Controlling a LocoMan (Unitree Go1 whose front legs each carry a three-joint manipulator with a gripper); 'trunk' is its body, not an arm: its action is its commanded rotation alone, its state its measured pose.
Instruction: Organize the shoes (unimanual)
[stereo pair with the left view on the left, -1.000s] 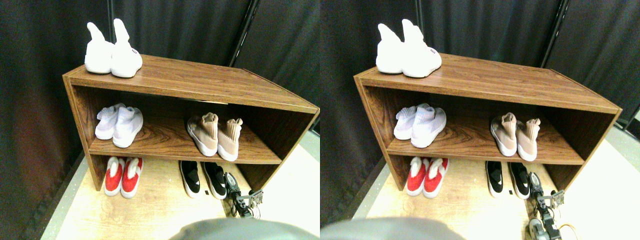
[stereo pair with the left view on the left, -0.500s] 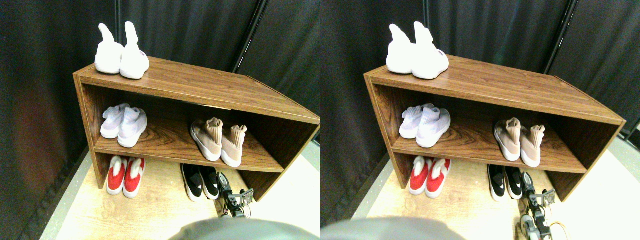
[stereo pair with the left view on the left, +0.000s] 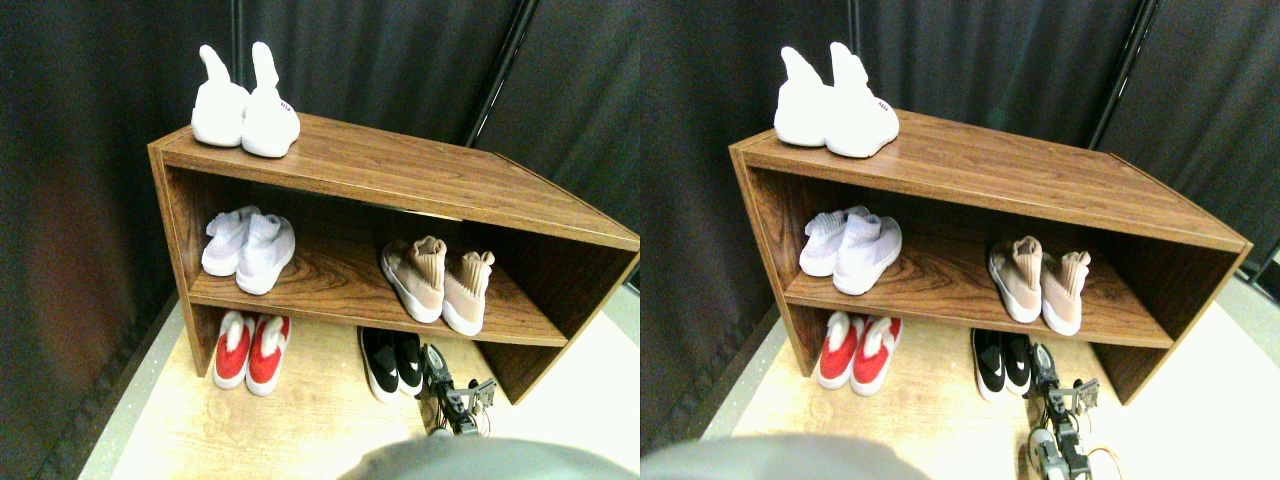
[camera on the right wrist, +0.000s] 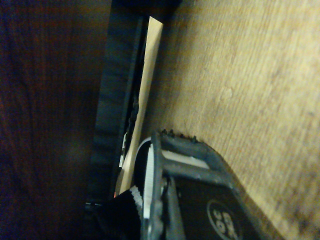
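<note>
Standing on the pale wood floor (stereo pair with the left view on the left: 300, 410), a dark brown shoe rack (stereo pair with the left view on the left: 400, 175) holds pairs on every level. On its top board, at the left end, sits a white high-collared pair (stereo pair with the left view on the left: 245, 105). On the middle shelf a pale lilac-white pair (stereo pair with the left view on the left: 248, 250) rests to the left, and the tan-beige knit pair (stereo pair with the left view on the left: 436, 283) with ribbed collars and white soles rests to the right, the two shoes side by side, toes toward the front edge. Underneath, on the floor, a red-and-white pair (stereo pair with the left view on the left: 249, 348) lies at the left and the low black pair (stereo pair with the left view on the left: 392, 362) with white marks lies at the right, close together. The right gripper (stereo pair with the left view on the left: 436, 362) reaches in from the lower right and sits low at the floor, right against the outer side of the right-hand black shoe. Whether its jaws are apart or closed, I cannot tell from either view, and nothing plainly shows as held. From the wrist camera, the dark frame of the jaw (camera on the right wrist: 190, 200) lies just above the floorboards, with black knit and a strip of white sole beside it and the dark wood of the rack beyond
</note>
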